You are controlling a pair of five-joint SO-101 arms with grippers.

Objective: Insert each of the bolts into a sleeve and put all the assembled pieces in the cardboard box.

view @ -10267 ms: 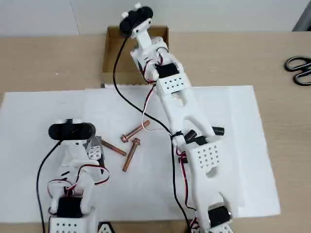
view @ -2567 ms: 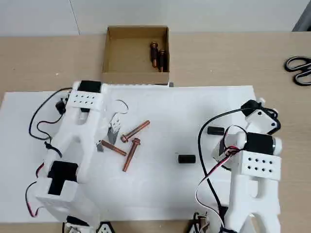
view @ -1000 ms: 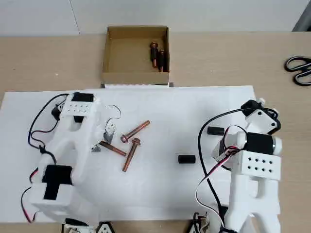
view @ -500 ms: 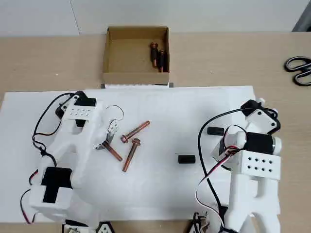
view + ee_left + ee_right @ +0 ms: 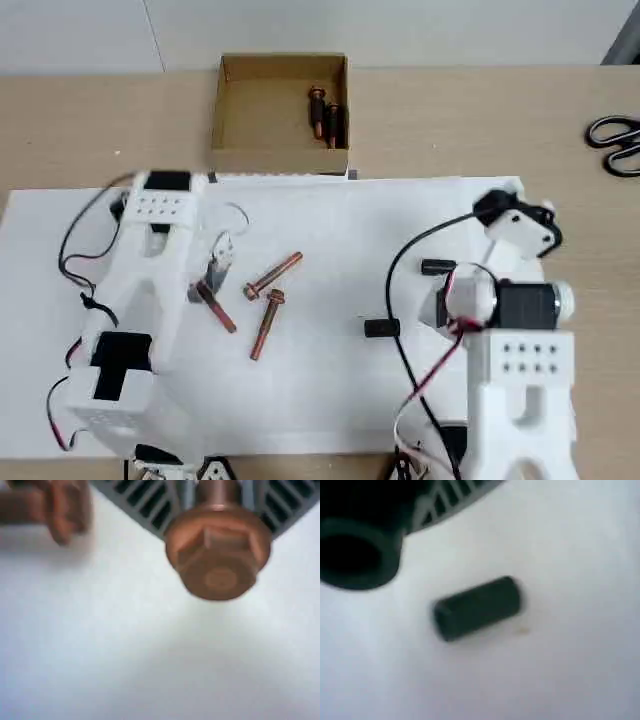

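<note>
We start from the cardboard box (image 5: 262, 110). It sits on the table (image 5: 100, 110), right at the far edge of the white sheet (image 5: 330, 400).

In front of the box and off to its left, the left arm lies over the sheet and hides a big part of it. The left claw (image 5: 208, 284) is clenched on the held bolt (image 5: 218, 312). In the left wrist view we look straight at the bolt's flat head, with its stem going up between the ribbed pads.

The loose bolts (image 5: 274, 276) lie on the sheet in front of the box, just beside the held bolt. One slants up toward the box. The other lies under it with its head close to the first one's head.

Inside the box, by its right wall, two finished pieces (image 5: 323, 113) lie side by side.

In front of the box and a bit to its right, the middle sleeve (image 5: 381, 327) lies alone on the sheet. A black cable (image 5: 392, 280) curves past it.

Farther right of the box, the end sleeve (image 5: 437, 267) lies just beside the right claw (image 5: 438, 298). The right arm is in the way, so we cannot tell if this claw is clenched or released. The claw does not touch the sleeve.

Far to the right of the box, scissors (image 5: 612, 130) lie on the bare table.
</note>
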